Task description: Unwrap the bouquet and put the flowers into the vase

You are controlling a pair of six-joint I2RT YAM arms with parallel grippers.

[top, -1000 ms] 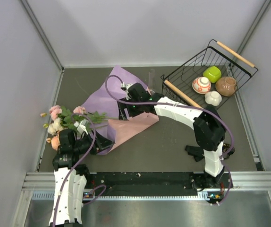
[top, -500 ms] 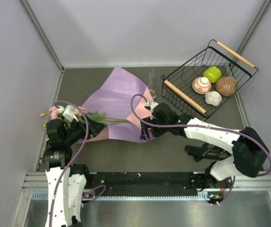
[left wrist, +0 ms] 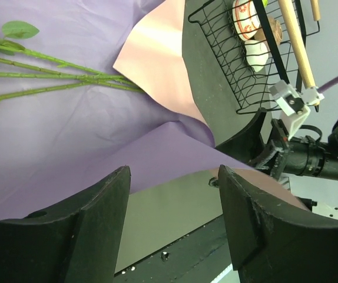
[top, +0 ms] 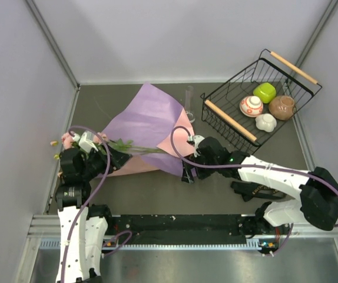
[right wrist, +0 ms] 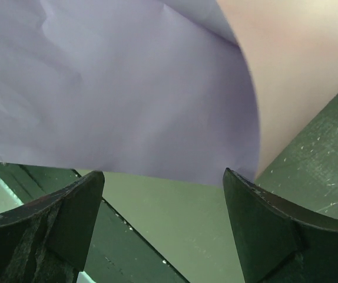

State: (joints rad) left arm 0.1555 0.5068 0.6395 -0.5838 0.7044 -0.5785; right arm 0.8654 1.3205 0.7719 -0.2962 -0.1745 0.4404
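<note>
The bouquet lies open on the left half of the bench (top: 157, 191). Its paper sheet (top: 148, 118) is spread nearly flat, lilac face up, with a pink underside turned over at the near edge. The flowers (top: 69, 140) rest across it, heads at the far left beside the left arm and stems (left wrist: 51, 76) running right over the paper.

We judge the flowers light and springy. The thin stems are likely to slip and fan apart if pinched one at a time, so the place to take hold is the bunched stems below the leaves, where they cross. The paper is light, soft and quick to crease, and it will slide with the stems unless it is pinned.

The left tool (left wrist: 172, 183) hovers over the near part of the sheet, jaws released and holding nothing. The right tool (right wrist: 163, 177) sits low at the sheet's near right corner, spread wide, with the paper edge just ahead of its fingers and not clamped.

The vase (top: 189, 100) stands far of the sheet, just left of the wire basket (top: 235, 75). It is narrow, clear and easy to tip. The basket holds a patterned bowl (top: 251, 106), a brown pot (top: 281, 107) and a green cup (top: 265, 92), and it crowds the vase on the right. The right arm lies across the near route.
</note>
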